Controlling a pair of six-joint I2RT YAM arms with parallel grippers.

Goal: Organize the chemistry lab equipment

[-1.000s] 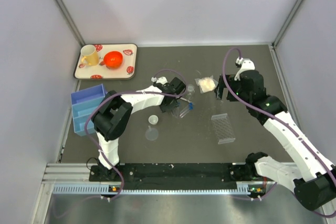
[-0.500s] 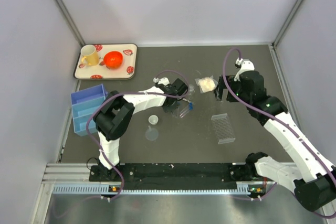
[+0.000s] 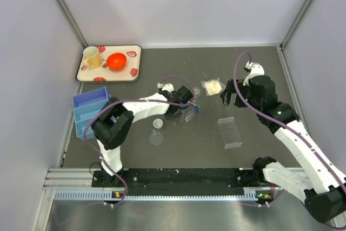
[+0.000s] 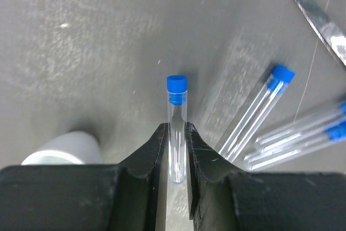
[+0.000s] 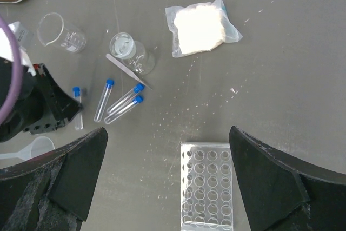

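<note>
The left gripper has its two black fingers pinched almost together on a blue-capped tube, which they grip by its clear body so that the cap pokes out past the fingertips. I can't tell whether the tube is clear of the table or resting on it. This is around the middle of the table, and just to its right three loose tubes lie flat in a loose fan, caps pointing roughly the same way. A thin flat rod lies slantwise just beyond them, with its far end beside a small clear jar. A clear beaker stands further left. A pale funnel sits on the near side of the left gripper. The right gripper hangs above the right half of the table with its fingers spread wide and nothing between them. The gridded clear rack lies directly below it, and a sealed bag of white material lies on the far side. Well off in the far left corner, a patterned tray carries a yellow mug and an orange-red bowl. A blue bin sits by the left edge.
</note>
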